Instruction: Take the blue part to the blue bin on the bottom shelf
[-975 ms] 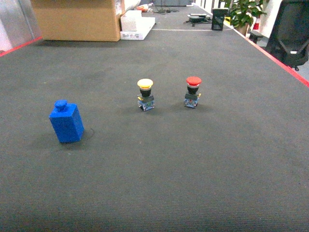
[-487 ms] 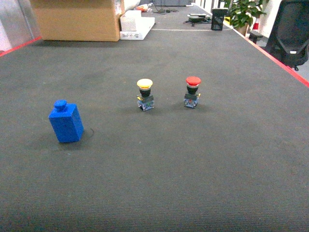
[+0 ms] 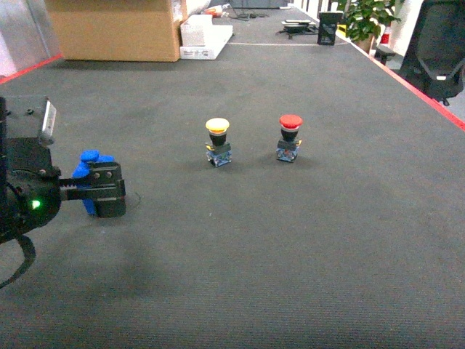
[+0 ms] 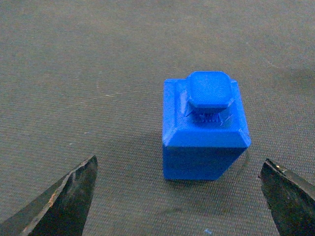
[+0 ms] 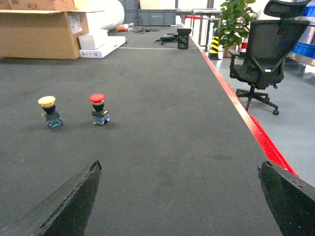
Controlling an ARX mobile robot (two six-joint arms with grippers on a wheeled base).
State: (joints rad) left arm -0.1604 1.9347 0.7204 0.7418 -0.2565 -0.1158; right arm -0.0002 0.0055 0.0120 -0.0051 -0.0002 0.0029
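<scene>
Near the left edge of the dark mat (image 3: 290, 254), the blue part (image 4: 204, 125) stands upright between the wide-open fingers of the left gripper (image 4: 179, 196), untouched; a second ago that arm was out of the head view. Closing off-centre could tip or shove the part. The right gripper (image 5: 179, 196) hangs open, well apart from the yellow-capped push-button (image 3: 218, 142) and red-capped push-button (image 3: 289, 138).

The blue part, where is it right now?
The blue part stands on the dark mat at the left of the head view, left of the yellow-capped push-button, partly hidden by the left gripper, whose open jaws flank it without touching.
</scene>
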